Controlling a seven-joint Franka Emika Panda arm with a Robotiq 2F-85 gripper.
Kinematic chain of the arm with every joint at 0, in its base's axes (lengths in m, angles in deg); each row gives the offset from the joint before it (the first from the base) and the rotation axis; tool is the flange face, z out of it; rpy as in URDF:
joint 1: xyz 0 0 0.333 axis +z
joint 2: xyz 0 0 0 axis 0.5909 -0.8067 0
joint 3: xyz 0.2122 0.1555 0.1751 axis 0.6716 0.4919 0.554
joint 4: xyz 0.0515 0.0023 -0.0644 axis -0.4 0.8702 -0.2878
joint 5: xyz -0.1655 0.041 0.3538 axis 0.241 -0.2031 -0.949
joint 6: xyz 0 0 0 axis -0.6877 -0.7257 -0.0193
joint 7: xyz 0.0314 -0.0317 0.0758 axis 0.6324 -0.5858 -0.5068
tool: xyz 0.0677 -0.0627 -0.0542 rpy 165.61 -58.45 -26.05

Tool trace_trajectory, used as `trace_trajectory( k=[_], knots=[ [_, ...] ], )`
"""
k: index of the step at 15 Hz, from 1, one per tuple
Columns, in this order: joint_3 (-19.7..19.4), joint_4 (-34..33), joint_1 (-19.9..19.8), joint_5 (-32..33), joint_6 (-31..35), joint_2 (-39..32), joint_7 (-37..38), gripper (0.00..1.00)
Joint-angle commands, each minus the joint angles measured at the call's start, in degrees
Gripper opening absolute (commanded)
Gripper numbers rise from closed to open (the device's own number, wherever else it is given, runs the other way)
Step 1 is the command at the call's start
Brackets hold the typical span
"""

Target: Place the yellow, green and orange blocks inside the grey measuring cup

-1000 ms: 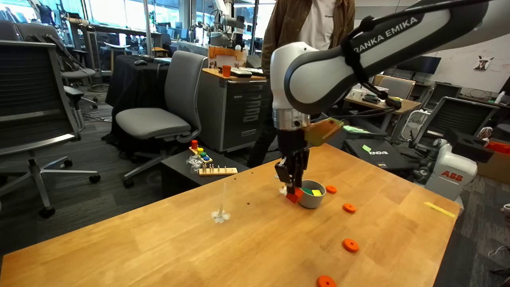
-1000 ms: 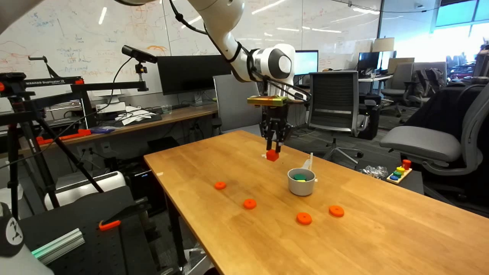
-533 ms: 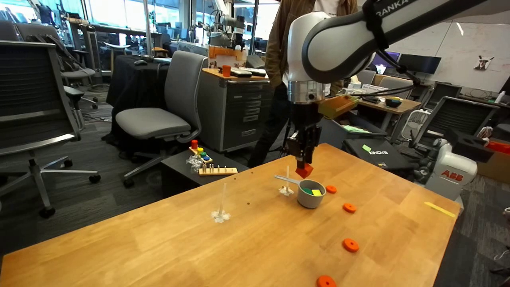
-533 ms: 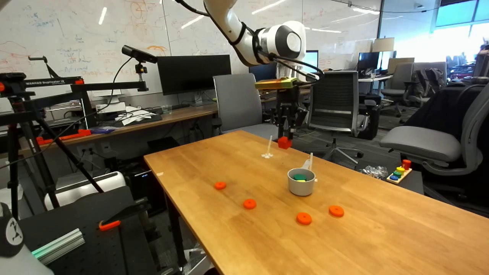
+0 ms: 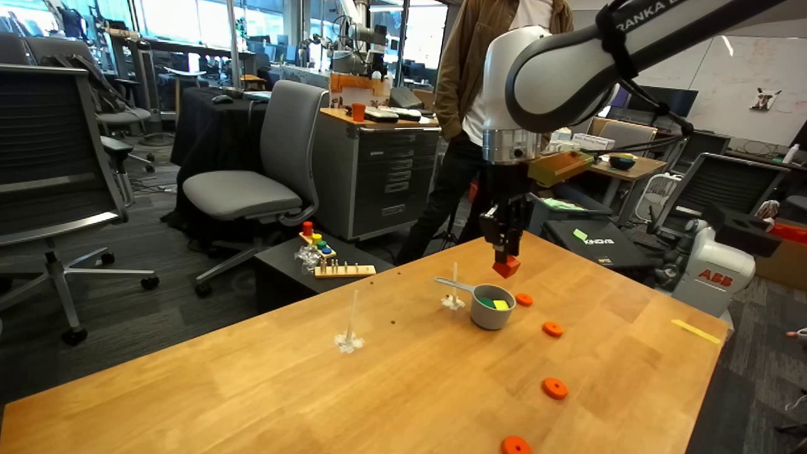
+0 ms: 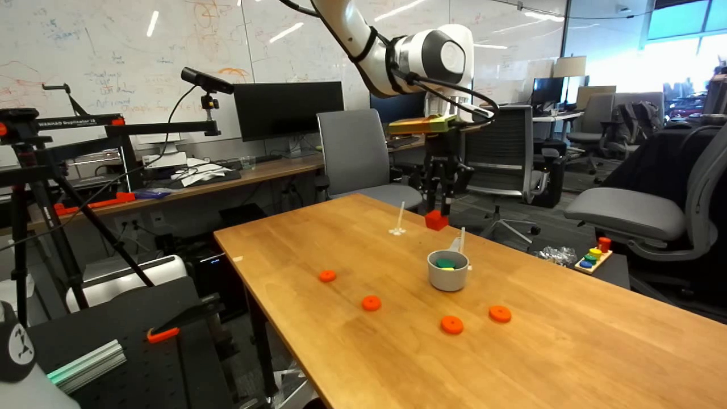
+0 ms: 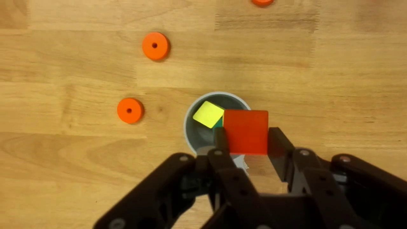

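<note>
Green block (image 7: 218,123) — mere sliver behind orange block (image 7: 247,132) in wrist view.

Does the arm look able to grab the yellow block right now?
Probably not: the jaws hold the orange block, though the yellow block shows plainly inside the open grey measuring cup.

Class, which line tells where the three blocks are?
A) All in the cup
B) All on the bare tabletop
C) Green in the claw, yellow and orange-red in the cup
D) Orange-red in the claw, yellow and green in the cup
D, because the wrist view shows the orange-red block pinched in the claw, while in an exterior view the yellow block and the green block lie inside the cup.
</note>
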Motion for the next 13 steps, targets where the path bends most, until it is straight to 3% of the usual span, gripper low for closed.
trace_trajectory(
  k=[1, 6, 10, 11, 13],
  knots=[
    [-0.6, 4.0, -0.7, -1.1, 1.1, 3.4, 1.0, 0.62],
    [-0.4, 5.3, -1.3, -1.3, 2.3, 3.7, 1.4, 0.98],
    [1.0, 8.2, -0.3, -2.2, 1.9, 5.5, 0.6, 1.00],
    [-0.1, 3.9, -0.7, -1.4, 1.2, 1.8, 0.6, 1.00],
    [0.1, 4.1, -0.5, -1.4, 1.2, 1.8, 0.6, 1.00]
  ],
)
